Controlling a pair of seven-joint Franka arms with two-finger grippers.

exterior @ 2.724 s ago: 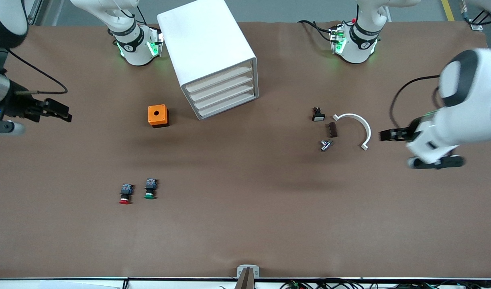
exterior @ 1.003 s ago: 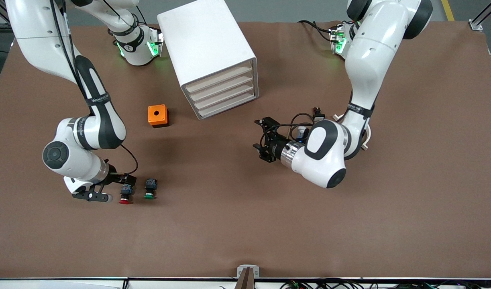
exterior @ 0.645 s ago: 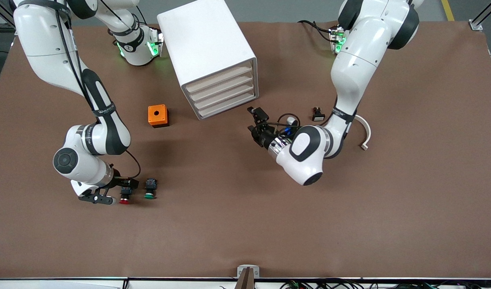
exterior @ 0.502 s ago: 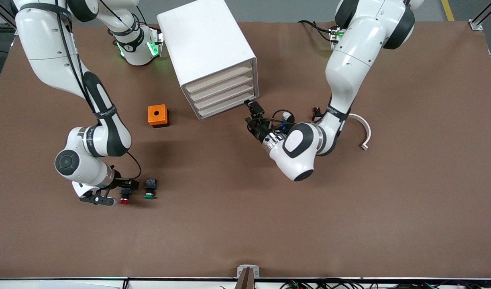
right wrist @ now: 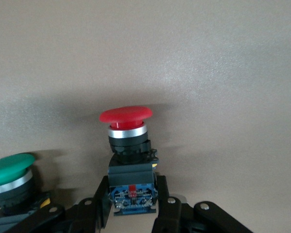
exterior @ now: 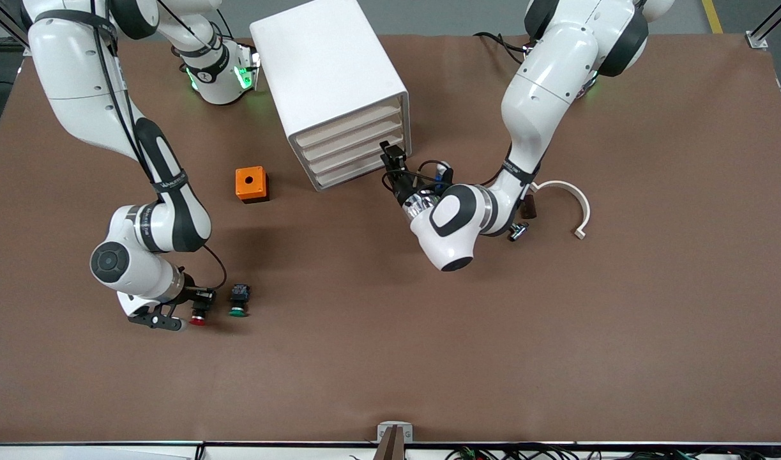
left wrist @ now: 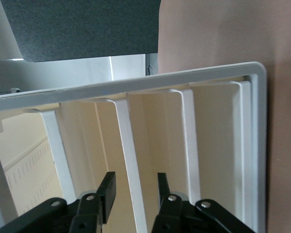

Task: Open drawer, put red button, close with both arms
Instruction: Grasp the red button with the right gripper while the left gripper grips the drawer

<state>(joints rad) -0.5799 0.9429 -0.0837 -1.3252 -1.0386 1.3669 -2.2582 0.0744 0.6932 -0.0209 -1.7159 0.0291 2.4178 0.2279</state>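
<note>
The red button (exterior: pixel 197 317) lies on the table beside the green button (exterior: pixel 237 311), toward the right arm's end. My right gripper (exterior: pixel 202 298) is low over it. In the right wrist view the fingers (right wrist: pixel 103 194) press both sides of the blue back of the red button (right wrist: pixel 126 116), which rests on the table. My left gripper (exterior: pixel 390 157) is at the front of the white drawer cabinet (exterior: pixel 326 70), near its lower drawers. In the left wrist view the left gripper (left wrist: pixel 136 187) is open, its fingers on either side of a white drawer front ridge (left wrist: pixel 128 145). All drawers look shut.
An orange box (exterior: pixel 251 184) stands beside the cabinet toward the right arm's end. A white curved piece (exterior: pixel 572 201) and small dark parts (exterior: pixel 527 206) lie toward the left arm's end. The green button (right wrist: pixel 9 170) sits close beside the right gripper's finger.
Both arms swung in from the table's ends. The right gripper came down around the red button. The left gripper moved up to the cabinet's drawer fronts.
</note>
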